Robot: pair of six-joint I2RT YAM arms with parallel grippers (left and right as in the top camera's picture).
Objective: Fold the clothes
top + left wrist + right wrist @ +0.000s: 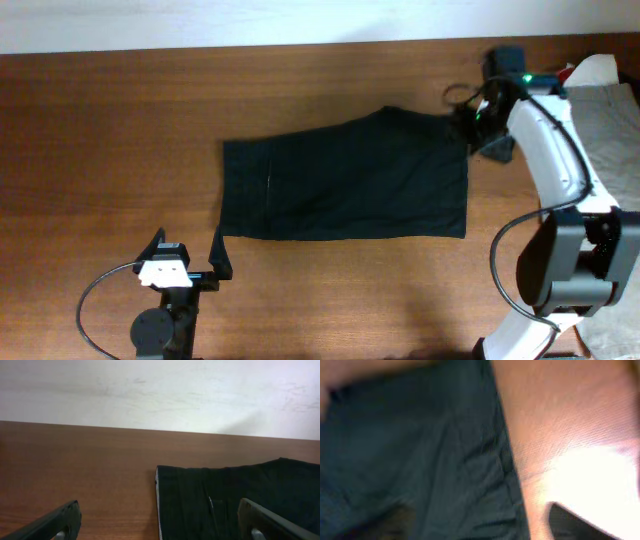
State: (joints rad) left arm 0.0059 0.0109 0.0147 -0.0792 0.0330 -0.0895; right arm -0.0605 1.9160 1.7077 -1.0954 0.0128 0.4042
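A dark, nearly black garment point(345, 185) lies flat in the middle of the wooden table, roughly rectangular. My left gripper point(190, 258) is open and empty near the front edge, just short of the garment's front left corner. In the left wrist view its jaws point(160, 530) straddle the garment's left edge point(225, 500). My right gripper point(470, 125) is at the garment's far right corner. The right wrist view is blurred. There the dark cloth point(420, 460) fills the left, and the jaws point(480, 525) stand wide apart over its edge.
A grey cloth point(610, 115) lies at the right edge of the table, with a white item point(595, 68) behind it. The right arm's base point(570, 270) stands at the front right. A pale wall point(160, 390) runs behind the table.
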